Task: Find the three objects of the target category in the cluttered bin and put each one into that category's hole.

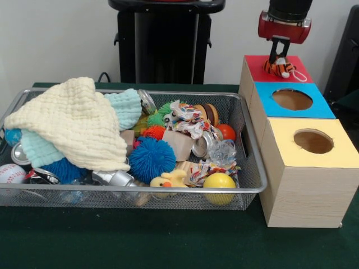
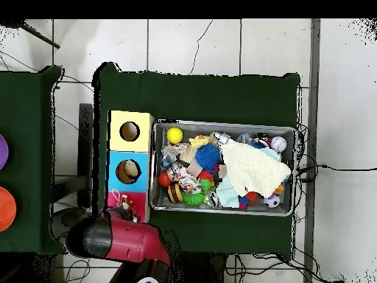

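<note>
Front view shows me the gripper [image 1: 279,60] hanging over the red box [image 1: 255,66], fingers clamped on a small tiger-striped toy [image 1: 279,68].

I see the toy sitting right at that box's top, its white cord trailing to one side. Beside the red box stand the blue box [image 1: 263,94] and then the yellow box [image 1: 286,151], each with a round hole. Next to them I see the wire bin [image 1: 249,185], crowded with a cream cloth [image 1: 73,120], a blue spiky ball [image 1: 151,158], a yellow ball [image 1: 219,182] and a baseball [image 1: 11,174].

Even, bright indoor light; soft shadows, slight blur.
</note>
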Controlling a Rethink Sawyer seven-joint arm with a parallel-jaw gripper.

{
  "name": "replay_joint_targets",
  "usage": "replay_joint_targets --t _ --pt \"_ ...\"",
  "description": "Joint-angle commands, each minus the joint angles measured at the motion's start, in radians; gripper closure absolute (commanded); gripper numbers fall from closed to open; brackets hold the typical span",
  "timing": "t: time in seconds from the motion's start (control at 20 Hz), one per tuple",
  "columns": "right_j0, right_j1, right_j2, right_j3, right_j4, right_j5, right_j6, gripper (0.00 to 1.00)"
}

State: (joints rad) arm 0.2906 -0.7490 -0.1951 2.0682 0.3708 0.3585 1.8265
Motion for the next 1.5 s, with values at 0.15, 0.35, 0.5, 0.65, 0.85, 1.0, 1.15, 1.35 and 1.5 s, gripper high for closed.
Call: replay_joint_targets --t 0.15,0.35,0.5,0.65,0.85,1.0,1.15,1.35,1.5 --pt "-0.028 0.045 0.029 -0.072 -0.069 -0.048 0.109 1.00" --pt "-0.039 0.043 0.042 -0.068 -0.065 -0.012 0.118 0.00" --pt "-0.042 0.050 0.046 -0.082 -0.066 0.051 0.116 0.00" --pt "-0.040 0.051 0.044 -0.085 -0.061 0.065 0.124 0.00" --pt "-0.033 0.054 0.033 -0.104 -0.065 0.108 0.128 0.00" --pt "-0.020 0.055 0.017 -0.128 -0.070 0.156 0.137 0.00" --pt "-0.008 0.054 0.001 -0.154 -0.080 0.210 0.149 0.00" --pt "0.001 0.043 -0.012 -0.196 -0.095 0.301 0.168 0.00" --pt "0.000 0.035 -0.013 -0.207 -0.100 0.333 0.171 0.00"
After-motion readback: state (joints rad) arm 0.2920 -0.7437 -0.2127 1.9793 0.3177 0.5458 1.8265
